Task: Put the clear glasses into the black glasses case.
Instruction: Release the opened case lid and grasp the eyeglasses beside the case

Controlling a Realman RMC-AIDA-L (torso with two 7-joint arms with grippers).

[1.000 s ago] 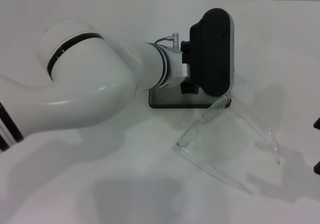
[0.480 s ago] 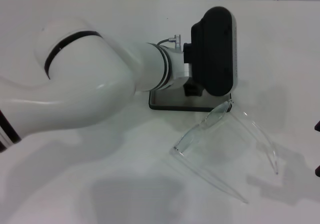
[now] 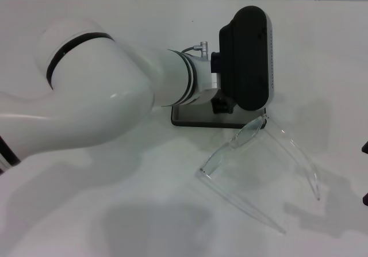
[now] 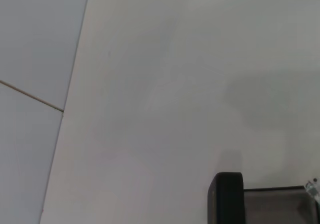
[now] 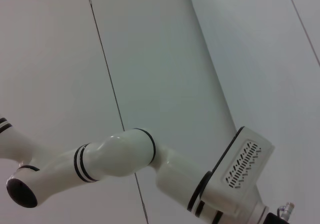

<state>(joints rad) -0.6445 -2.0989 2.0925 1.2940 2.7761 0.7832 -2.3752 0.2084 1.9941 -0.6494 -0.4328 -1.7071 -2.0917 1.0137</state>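
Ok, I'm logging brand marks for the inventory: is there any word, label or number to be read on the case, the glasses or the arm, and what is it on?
None can be read.
Black glasses case: mostly hidden behind the left arm's wrist; no lettering shows.
Clear glasses: no marking.
Left arm: only black rings, no text.

Bright, even overhead light. Soft grey shadows fall on the white tabletop [image 3: 86, 211] toward the camera. The left wrist view looks slightly hazy.
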